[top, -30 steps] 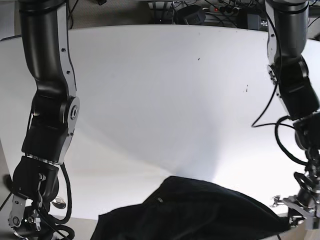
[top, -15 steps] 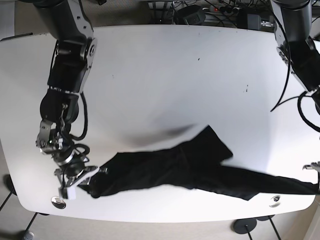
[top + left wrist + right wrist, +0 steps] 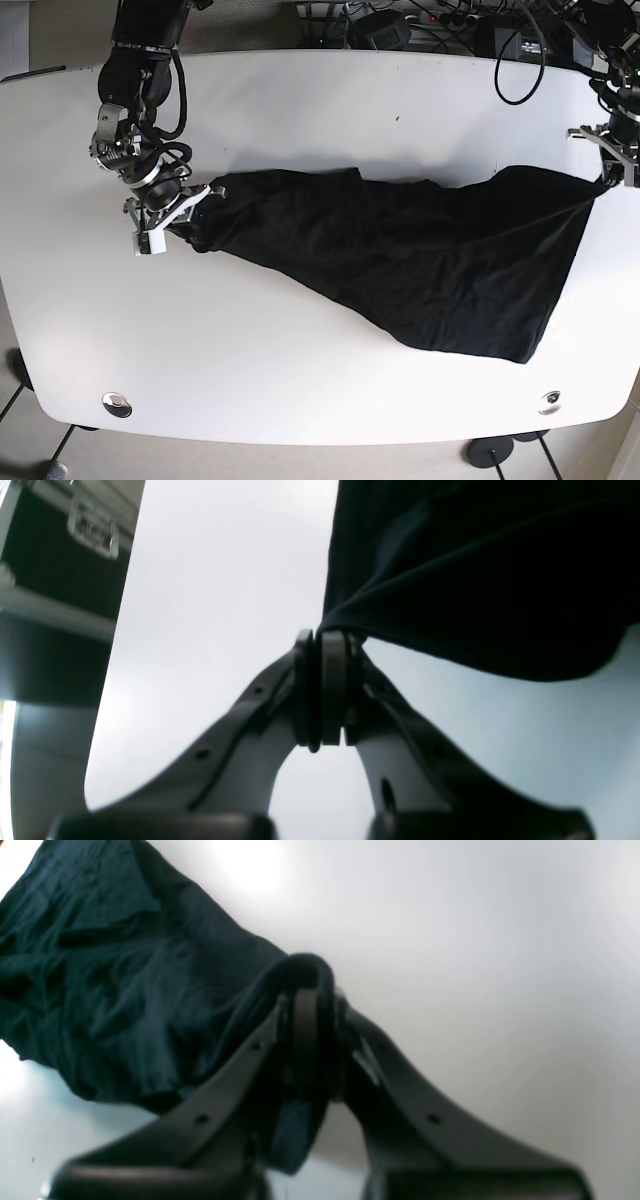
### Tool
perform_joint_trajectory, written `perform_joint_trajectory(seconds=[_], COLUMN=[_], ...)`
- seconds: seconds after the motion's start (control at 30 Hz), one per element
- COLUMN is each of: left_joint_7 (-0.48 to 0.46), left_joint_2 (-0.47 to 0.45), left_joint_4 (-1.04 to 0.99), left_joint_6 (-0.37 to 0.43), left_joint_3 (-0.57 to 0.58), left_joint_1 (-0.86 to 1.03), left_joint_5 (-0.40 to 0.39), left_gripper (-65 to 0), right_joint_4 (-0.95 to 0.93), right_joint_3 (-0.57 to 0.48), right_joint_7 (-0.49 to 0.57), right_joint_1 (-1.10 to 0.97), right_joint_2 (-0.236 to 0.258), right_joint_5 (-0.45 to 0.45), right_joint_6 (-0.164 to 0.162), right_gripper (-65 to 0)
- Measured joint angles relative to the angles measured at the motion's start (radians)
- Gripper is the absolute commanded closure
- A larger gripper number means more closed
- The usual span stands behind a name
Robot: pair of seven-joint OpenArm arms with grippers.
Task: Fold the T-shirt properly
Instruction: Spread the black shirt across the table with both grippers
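A black T-shirt [image 3: 420,250] lies stretched across the white table [image 3: 300,110], held at two ends. My right gripper [image 3: 190,200], at the left of the base view, is shut on one edge of the shirt; in the right wrist view the cloth [image 3: 115,990] wraps over the closed fingertips [image 3: 305,1005]. My left gripper [image 3: 608,172], at the right table edge, is shut on the other end; the left wrist view shows the cloth [image 3: 475,570] pinched between its pads [image 3: 332,680].
Cables and dark equipment [image 3: 400,25] lie behind the table's far edge. A black case [image 3: 55,585] stands beyond the table edge in the left wrist view. Round fittings [image 3: 118,404] [image 3: 548,402] sit in the table's near corners.
Both grippers have pulled the shirt from the near edge toward the table's middle and far side. The shirt has spread wider and flatter between them.
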Motion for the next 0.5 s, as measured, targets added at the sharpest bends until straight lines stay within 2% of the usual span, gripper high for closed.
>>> perform_joint_trajectory(seconds=[0.1,0.23,0.5], left_joint_7=[0.000,-0.004,-0.011], left_joint_2=[0.009,0.007,0.010], left_joint_4=[0.001,0.001,0.000], left_joint_6=[0.000,0.000,0.000], left_joint_3=[-0.066,-0.112,-0.119], left_joint_1=[0.060,0.084,0.101], left_joint_5=[0.003,0.000,-0.004], left_gripper=[-1.1,-1.1,-1.1], right_joint_4=[0.019,0.075,0.068], right_joint_3=[0.033,0.025,0.029], right_joint_7=[-0.017,-0.025,-0.026], right_joint_1=[-0.058,-0.090,-0.097], right_joint_2=[0.007,0.000,-0.001], right_joint_5=[-0.014,-0.003,-0.003], right_joint_6=[-0.009,-0.001,-0.012], right_gripper=[-2.1,-2.1,-2.1])
